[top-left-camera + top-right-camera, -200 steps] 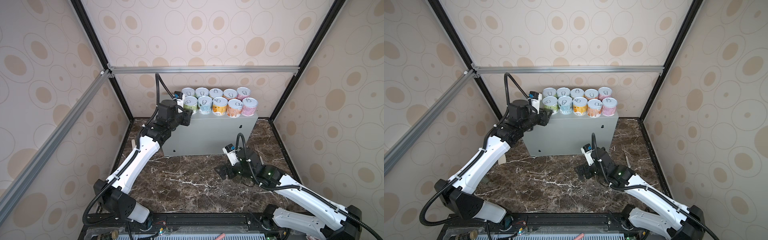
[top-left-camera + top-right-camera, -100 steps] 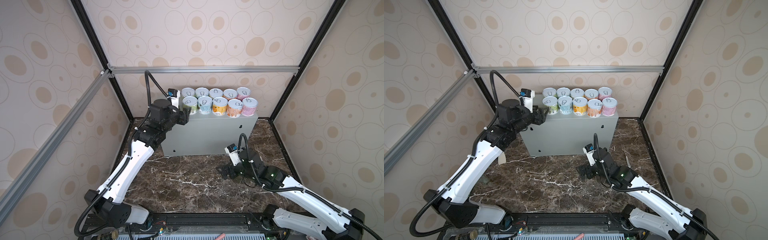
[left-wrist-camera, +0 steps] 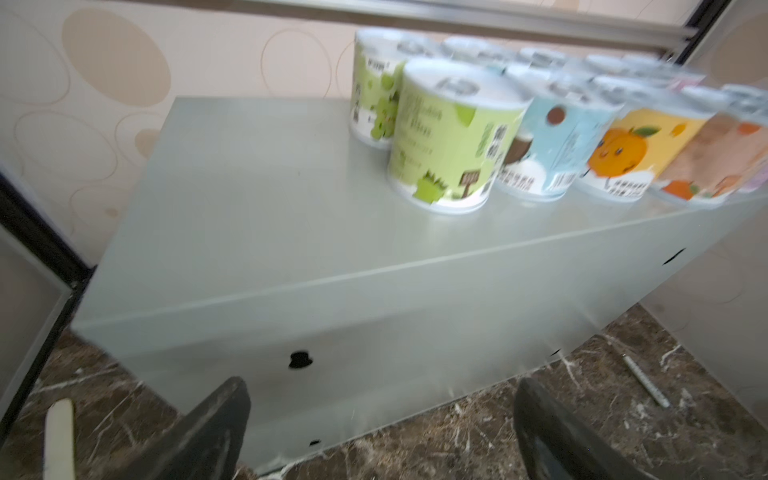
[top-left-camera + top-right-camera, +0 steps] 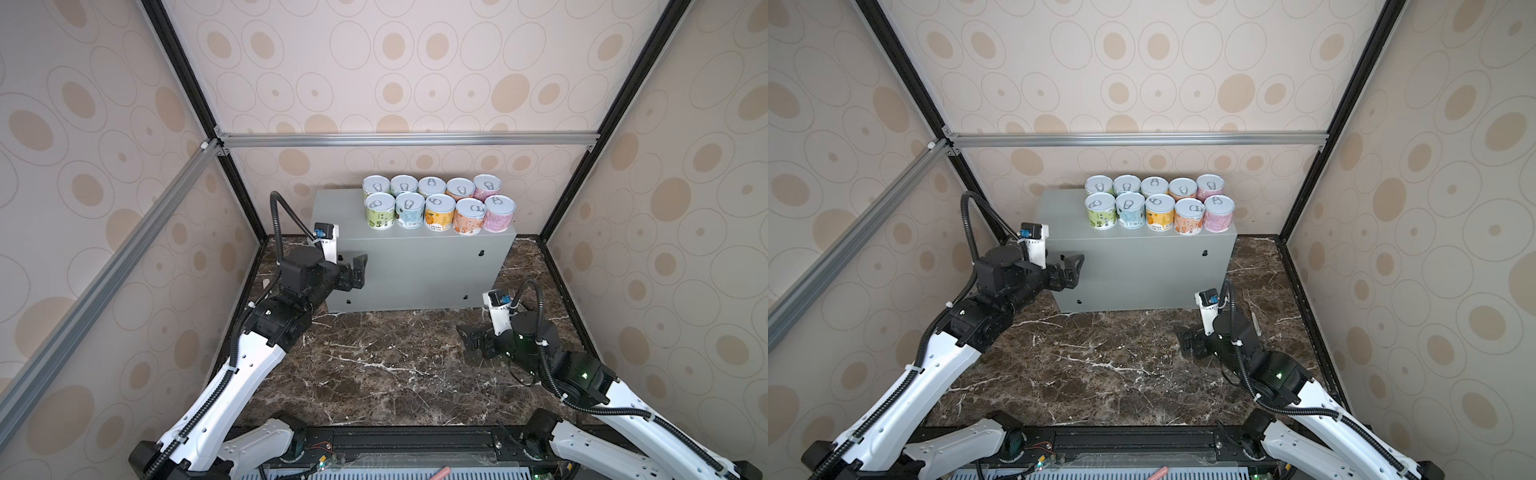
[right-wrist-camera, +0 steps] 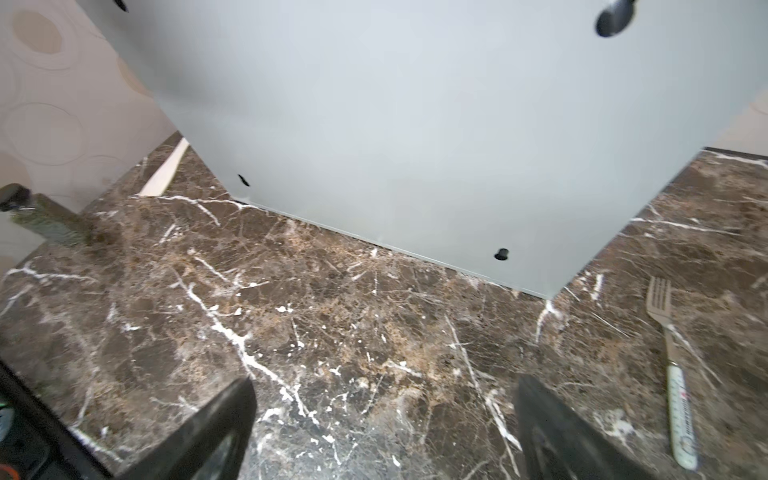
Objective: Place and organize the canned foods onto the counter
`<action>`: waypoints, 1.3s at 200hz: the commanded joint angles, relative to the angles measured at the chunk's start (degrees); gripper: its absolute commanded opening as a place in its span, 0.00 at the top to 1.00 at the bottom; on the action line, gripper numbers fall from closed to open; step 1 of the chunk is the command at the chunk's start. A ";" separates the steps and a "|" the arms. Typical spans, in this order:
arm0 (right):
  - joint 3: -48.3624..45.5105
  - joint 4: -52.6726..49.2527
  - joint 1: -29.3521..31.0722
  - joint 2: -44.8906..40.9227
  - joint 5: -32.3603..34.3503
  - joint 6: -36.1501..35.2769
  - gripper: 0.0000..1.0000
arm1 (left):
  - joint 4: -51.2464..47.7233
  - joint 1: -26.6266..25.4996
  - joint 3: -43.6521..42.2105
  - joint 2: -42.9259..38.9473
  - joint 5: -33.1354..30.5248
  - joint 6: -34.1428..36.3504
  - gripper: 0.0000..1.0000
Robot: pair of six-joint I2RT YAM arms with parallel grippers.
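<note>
Beige circle-patterned walls (image 4: 415,83) enclose us, with a brown veined marble surface (image 4: 374,365) below. One grey counter (image 4: 415,266) stands at the back wall. We count ten canned foods (image 4: 438,205) upright on its top, in two close rows of five. The left gripper (image 4: 360,271) and right gripper (image 5: 382,399) both gape, holding nothing. One fork (image 5: 673,374) lies on the marble.

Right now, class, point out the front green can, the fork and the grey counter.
front green can (image 4: 380,217), in a top view, on its label.
fork (image 5: 679,411), in the right wrist view, on its pale handle.
counter (image 4: 1142,266), in a top view, on its bare front wall.
</note>
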 commanded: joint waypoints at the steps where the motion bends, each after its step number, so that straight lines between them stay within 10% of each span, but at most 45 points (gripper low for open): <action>1: -3.70 -0.71 -0.22 -1.27 8.93 0.35 0.01 | 2.98 0.65 -5.88 -3.64 -8.47 -0.93 0.01; 64: -18.66 17.39 -0.26 -8.21 19.38 -2.13 0.01 | 23.14 0.68 -31.74 -14.43 -19.06 1.01 0.01; 114: -16.38 16.31 -0.28 -8.49 24.22 -2.89 0.01 | 22.91 0.75 -30.05 -11.23 -18.29 3.09 0.01; 260: 29.22 9.01 -17.14 24.23 -9.58 -7.02 0.30 | 24.32 0.82 -31.71 -14.58 -7.56 2.88 0.01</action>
